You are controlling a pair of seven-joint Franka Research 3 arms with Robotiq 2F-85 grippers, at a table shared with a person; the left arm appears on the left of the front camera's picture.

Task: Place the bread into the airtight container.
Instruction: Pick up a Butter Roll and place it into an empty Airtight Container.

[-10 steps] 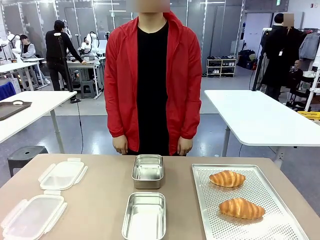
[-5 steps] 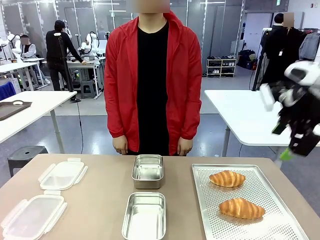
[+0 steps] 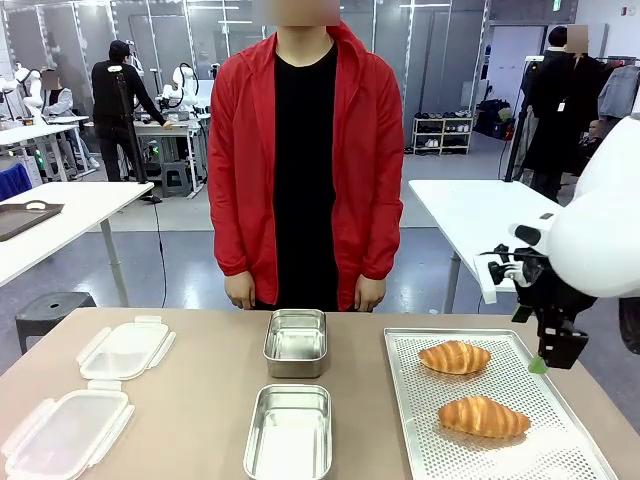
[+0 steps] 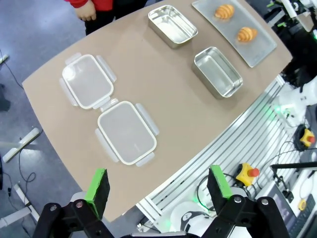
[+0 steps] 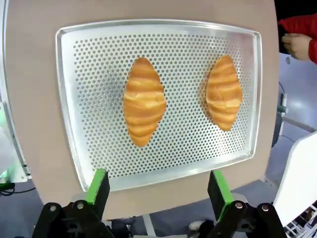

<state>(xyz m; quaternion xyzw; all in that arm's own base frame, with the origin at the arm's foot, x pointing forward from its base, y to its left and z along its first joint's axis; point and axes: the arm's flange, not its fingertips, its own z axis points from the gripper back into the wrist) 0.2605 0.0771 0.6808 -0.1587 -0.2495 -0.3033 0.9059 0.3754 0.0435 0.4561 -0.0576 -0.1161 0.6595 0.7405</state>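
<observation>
Bread, two croissants, lies on a perforated metal tray (image 5: 183,49) directly under the right end effector (image 5: 157,181), whose green-padded fingers stand wide apart with nothing between them. It hangs above the tray, well clear of both pieces. In the right wrist view the near croissant (image 5: 143,101) lies in the tray's middle and the far croissant (image 5: 224,92) lies beside it, toward the person's side; the two are apart and roughly parallel.

Left end effector (image 4: 158,181) is also spread wide and holds nothing, high above the counter (image 3: 200,400) at its near left edge. Below it lie two clear clip-on lids, the near lid (image 4: 126,131) just beside the far lid (image 4: 89,82).

Between the lids and the tray stand two empty steel containers in a line, the near container (image 3: 289,430) and the far container (image 3: 296,342). A person (image 3: 305,150) in a red jacket stands at the counter's far side, arms hanging down.
</observation>
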